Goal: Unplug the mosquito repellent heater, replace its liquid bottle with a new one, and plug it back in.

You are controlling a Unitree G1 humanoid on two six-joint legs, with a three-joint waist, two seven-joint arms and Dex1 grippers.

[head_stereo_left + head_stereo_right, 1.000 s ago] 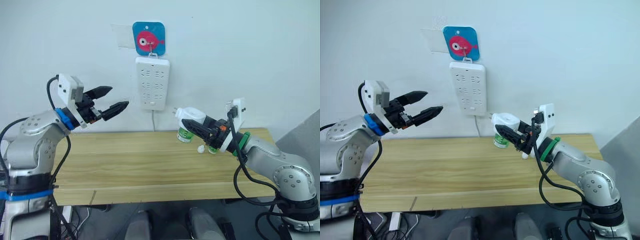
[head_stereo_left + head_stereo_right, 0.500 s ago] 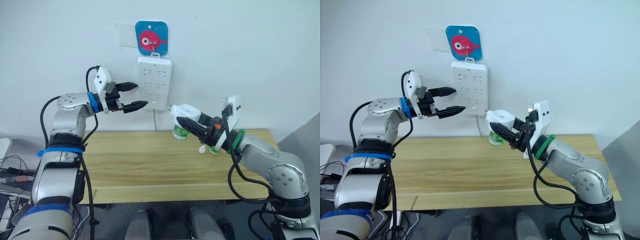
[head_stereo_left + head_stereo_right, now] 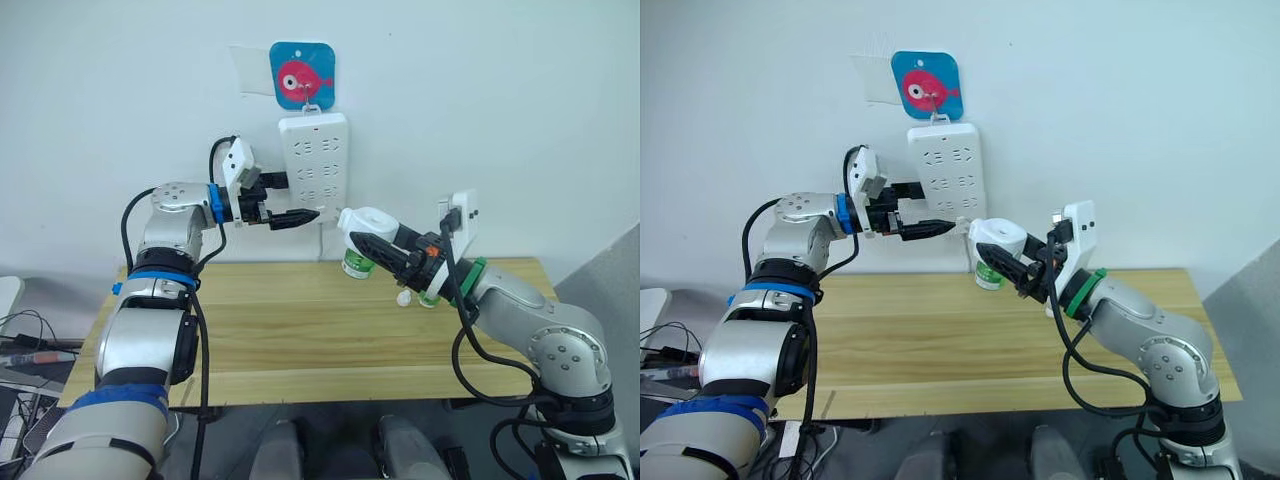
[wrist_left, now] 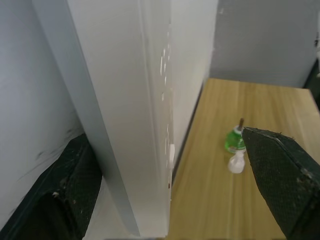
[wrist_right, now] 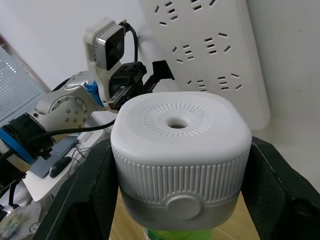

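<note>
No text, brand or number could be read; the bottle label [image 3: 355,264] was too small to make out.

Silver arms, black cables; L wrist blue ring, R green.

Head stereo pair; two close wrist cameras.

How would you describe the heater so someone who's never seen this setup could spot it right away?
Find the white power strip hanging on the wall above the wooden table. Just below and right of it, the right gripper holds the heater in the air. It is the rounded white cap with a vent hole on top and a green bottle under it.
</note>
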